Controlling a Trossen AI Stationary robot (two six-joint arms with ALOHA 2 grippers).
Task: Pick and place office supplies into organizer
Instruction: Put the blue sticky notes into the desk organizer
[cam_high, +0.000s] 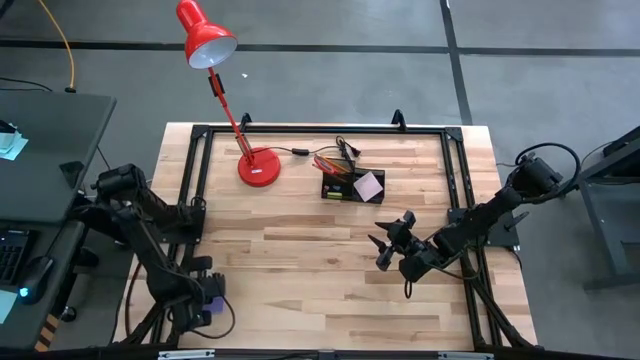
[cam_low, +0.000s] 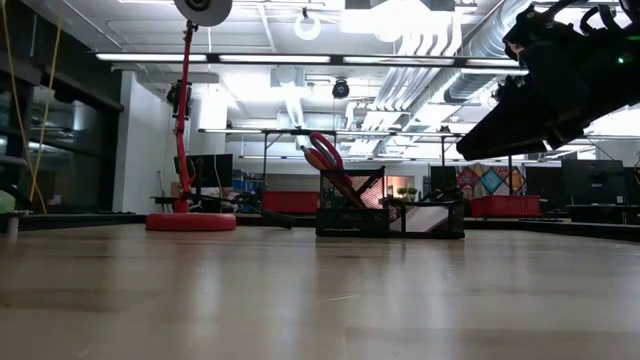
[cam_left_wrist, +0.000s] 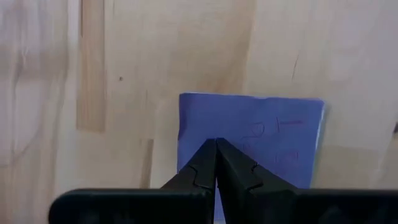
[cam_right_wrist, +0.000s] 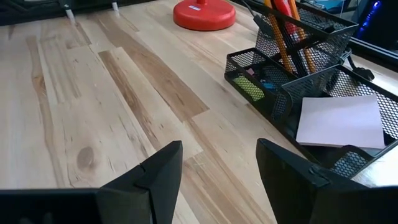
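Note:
A blue-purple square pad lies flat on the wood near the table's near left corner. My left gripper points straight down over the pad's far part, fingers shut. The black mesh organizer stands at the table's far middle. It holds orange-yellow pencils, red-handled scissors, a pale pink pad and a small yellow piece. My right gripper hovers open, right of and nearer than the organizer, with nothing between its fingers. My left gripper has its shut fingertips over the blue-purple pad, close to the middle of one edge, coming from above. I cannot tell whether they touch it. The pad lies flat on the table.
A red desk lamp stands with its round base left of the organizer, its head beyond the far edge. A black cable runs between them. Black frame rails line the table's left, far and right sides. Bare wood fills the middle.

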